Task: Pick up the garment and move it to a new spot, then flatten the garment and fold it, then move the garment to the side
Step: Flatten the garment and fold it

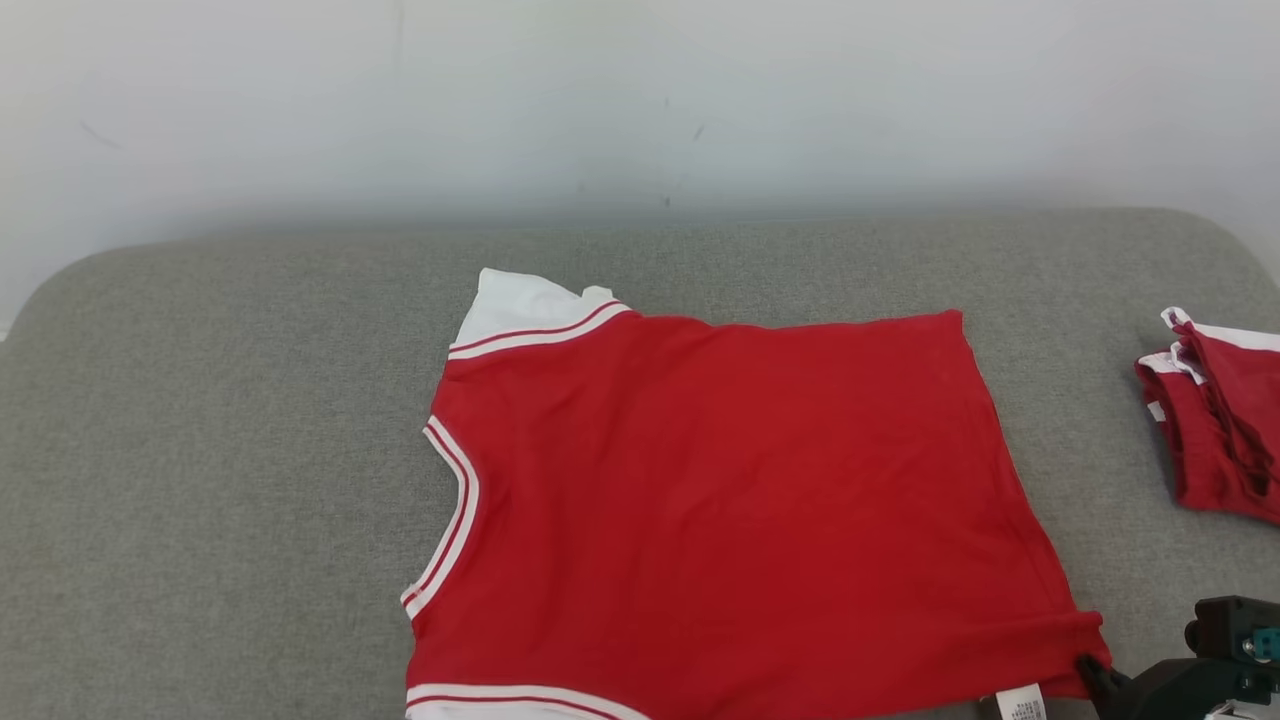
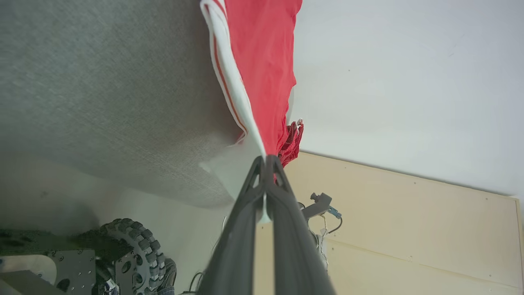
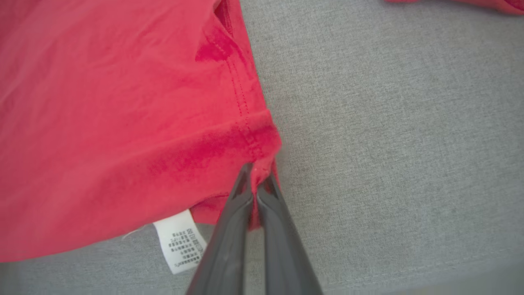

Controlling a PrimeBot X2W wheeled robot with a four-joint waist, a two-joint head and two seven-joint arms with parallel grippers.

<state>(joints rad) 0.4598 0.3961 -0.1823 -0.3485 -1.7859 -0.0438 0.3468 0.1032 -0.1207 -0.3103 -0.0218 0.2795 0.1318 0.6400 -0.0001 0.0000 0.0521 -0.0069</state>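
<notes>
The garment [image 1: 730, 500] is a red top with short white sleeves and white striped trim, spread flat on the grey cushioned surface [image 1: 220, 480], its near edge running off the bottom of the head view. My right gripper [image 1: 1085, 668] is shut on the garment's near right hem corner [image 3: 262, 164], with a white care label [image 3: 182, 239] hanging just left of the fingers. In the left wrist view my left gripper [image 2: 267, 160] is shut on the garment's white-trimmed edge [image 2: 241, 102], and the cloth stretches away from the fingertips.
Another red and white piece of clothing [image 1: 1215, 420] lies bunched at the right edge of the surface. A pale wall [image 1: 640, 100] stands behind. The robot's wheel [image 2: 135, 254] and a pale wooden panel [image 2: 409, 221] appear in the left wrist view.
</notes>
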